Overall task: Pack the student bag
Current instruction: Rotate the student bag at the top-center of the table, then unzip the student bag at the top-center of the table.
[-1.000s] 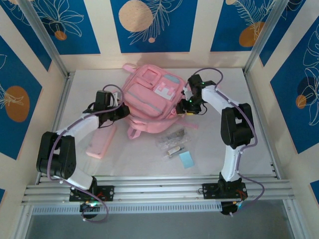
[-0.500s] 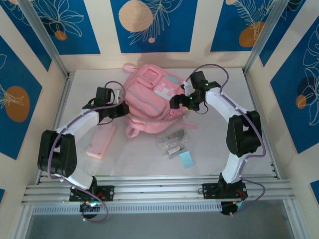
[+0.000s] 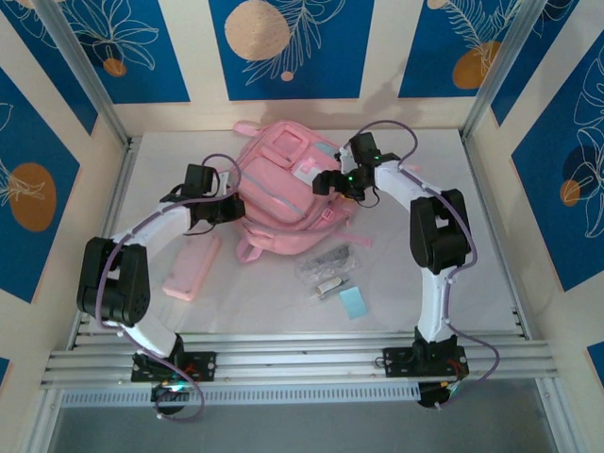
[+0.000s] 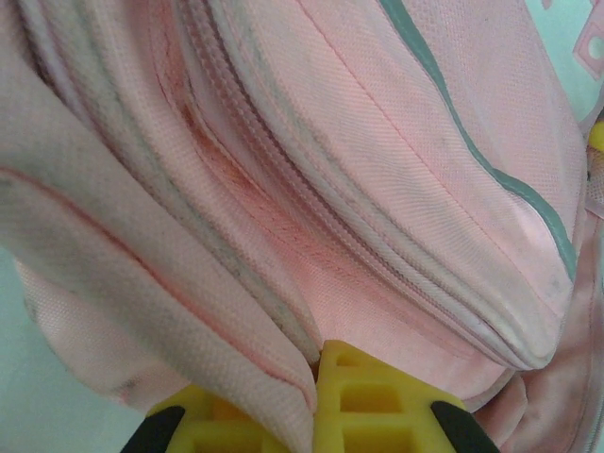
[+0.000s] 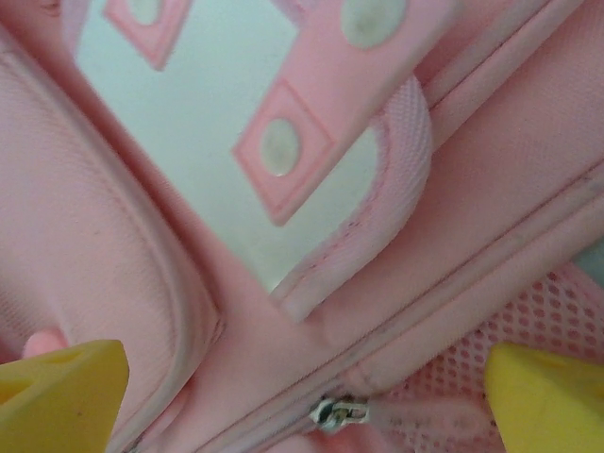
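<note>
Packing has barely begun, judging by how things lie. The large soft pink fabric backpack [image 3: 278, 193] lies front-up in the middle of the white surface [image 3: 491, 245], towards the far side, with its straps trailing at the near edge. The items that I take to be meant for it are all outside. A small flat pink pouch [image 3: 192, 269] lies near and to the left of the backpack. A clear plastic packet [image 3: 326, 267] of small bits lies just near of the backpack, and a small pale blue square card [image 3: 354, 302] sits nearer again, to the right.

The left tool [image 3: 229, 209] is at the backpack's left side, its jaws together and clamped on a fold of pink cloth; the left wrist view shows that fold pinched between the yellow fingers [image 4: 368, 406]. The zip seams running past them look closed along the stretch in view.

The right tool [image 3: 326, 182] hovers over the right front of the backpack with its yellow fingers [image 5: 57, 387] spread wide and nothing between them. Below it are the pale blue front patch, a silver metal zip pull [image 5: 332, 412] and the pink mesh side pocket [image 5: 453, 373]. Whether it touches the cloth I cannot tell.

So the work seems to be at the opening stage: one side is held and the other tool is lined up near a zip. A compartment has yet to be opened, then each loose item put in and the zip closed.
</note>
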Controlling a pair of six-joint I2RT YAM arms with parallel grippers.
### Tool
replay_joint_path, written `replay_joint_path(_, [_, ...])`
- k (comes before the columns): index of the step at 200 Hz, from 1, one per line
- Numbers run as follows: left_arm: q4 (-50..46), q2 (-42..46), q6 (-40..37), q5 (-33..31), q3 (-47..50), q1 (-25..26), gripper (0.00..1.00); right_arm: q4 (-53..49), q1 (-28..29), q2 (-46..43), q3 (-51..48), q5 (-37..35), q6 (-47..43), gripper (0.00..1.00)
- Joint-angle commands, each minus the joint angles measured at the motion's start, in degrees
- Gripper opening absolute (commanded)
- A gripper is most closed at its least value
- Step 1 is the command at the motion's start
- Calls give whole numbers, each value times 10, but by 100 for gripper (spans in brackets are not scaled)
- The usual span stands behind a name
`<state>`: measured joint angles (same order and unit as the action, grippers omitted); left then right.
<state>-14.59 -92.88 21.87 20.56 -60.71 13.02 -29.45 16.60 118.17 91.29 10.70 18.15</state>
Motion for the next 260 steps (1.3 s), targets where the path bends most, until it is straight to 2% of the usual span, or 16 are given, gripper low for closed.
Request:
replay_joint_path(1, [24,3,-28,25,-23,-1,0,42,4,4,-3,39,13,97])
replay_joint_path(30, [46,-9,-20,16,-24,-1,0,19,26,2,-5,77,33,93])
replay_joint_path(85, [83,-66,-28,-35,-83,-5,0,66,71,-110,-122,163,103,91])
replay_joint_path(99, [69,-92,-47,-52,-117,-9,0,50,84,-130,-123,152,95,91])
replay_joint_path(129, [25,-133,-85,-87,-189,-20,0,1,79,-144,-122,55,75,91])
replay_joint_path(135, [16,-139,-96,-97,-203,-22,8,-6,74,-143,-122,45,73,91])
replay_joint_path(146, [-10,-149,-113,-115,-230,-23,28,-12,63,-144,-124,27,75,90])
replay_joint_path(159, [-41,-156,-129,-131,-259,-24,55,-21,51,-142,-124,0,78,90])
replay_joint_path(167, [-57,-156,-134,-137,-270,-24,66,-24,43,-142,-123,-14,80,89])
replay_joint_path(180, [-81,-150,-135,-138,-279,-24,70,-22,30,-142,-122,-32,87,89])
replay_joint_path(211, [-88,-100,-113,-92,-238,-10,70,0,-6,-125,-116,-49,133,84])
replay_joint_path(245, [-51,-29,-62,-27,-150,27,70,57,-35,-88,-112,-29,204,69])
replay_joint_path(260, [-13,2,-19,-5,-104,47,70,79,-39,-68,-109,-33,238,66])
